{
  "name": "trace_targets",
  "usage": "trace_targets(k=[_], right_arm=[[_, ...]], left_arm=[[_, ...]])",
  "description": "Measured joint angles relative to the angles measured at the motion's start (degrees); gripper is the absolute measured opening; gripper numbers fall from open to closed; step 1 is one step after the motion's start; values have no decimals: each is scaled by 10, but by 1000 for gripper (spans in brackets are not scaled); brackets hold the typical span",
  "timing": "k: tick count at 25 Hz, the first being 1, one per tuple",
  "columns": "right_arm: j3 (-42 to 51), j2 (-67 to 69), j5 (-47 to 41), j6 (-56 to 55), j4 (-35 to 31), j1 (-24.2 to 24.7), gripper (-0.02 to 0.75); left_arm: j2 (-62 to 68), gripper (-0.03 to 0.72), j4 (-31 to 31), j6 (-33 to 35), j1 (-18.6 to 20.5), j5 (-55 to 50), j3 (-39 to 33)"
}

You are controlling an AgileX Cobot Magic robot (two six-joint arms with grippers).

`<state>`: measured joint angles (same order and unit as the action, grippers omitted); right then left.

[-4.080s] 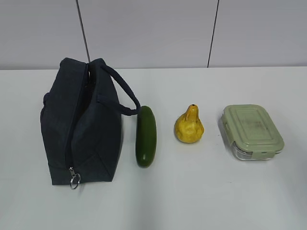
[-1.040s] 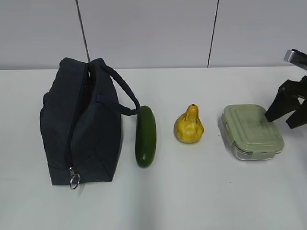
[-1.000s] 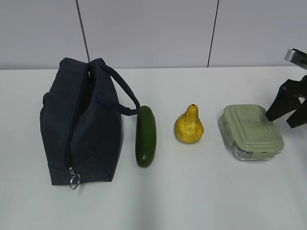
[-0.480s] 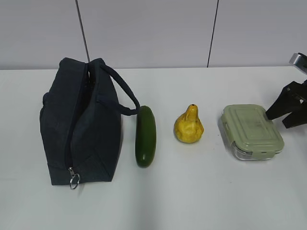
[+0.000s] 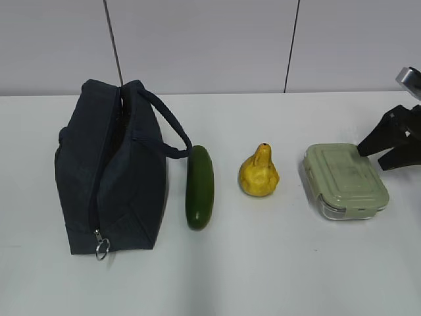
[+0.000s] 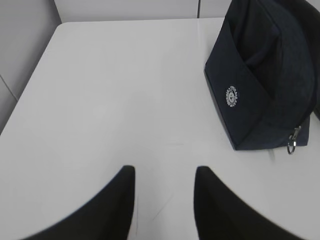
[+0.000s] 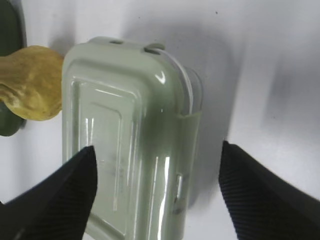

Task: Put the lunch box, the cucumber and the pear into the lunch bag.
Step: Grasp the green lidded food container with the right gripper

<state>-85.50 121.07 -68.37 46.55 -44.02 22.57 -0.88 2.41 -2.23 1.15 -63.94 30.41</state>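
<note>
The navy lunch bag stands at the left with its ring pull at the near end. To its right lie the dark green cucumber, the yellow pear and the lunch box with its sage-green lid. My right gripper is open and hovers at the box's far right corner. In the right wrist view its jaws stand wide over the right half of the lunch box, with the pear beyond. My left gripper is open and empty over bare table, left of the bag.
The white table ends at a grey panelled wall behind. The bag's looped strap hangs toward the cucumber's far end. In the left wrist view the table's left edge shows.
My right gripper came in from the right edge and has shifted left, its fingertips now at the lunch box's far right corner. The objects have not moved.
</note>
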Motion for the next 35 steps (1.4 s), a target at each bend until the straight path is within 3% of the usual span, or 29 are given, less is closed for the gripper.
trace_targets(k=[9, 35], right_arm=[[47, 0, 0, 8, -21, 0, 590], [51, 2, 2, 38, -53, 0, 589]], left_arm=[[0, 239, 0, 0, 0, 0, 0], [0, 239, 0, 0, 0, 0, 0]])
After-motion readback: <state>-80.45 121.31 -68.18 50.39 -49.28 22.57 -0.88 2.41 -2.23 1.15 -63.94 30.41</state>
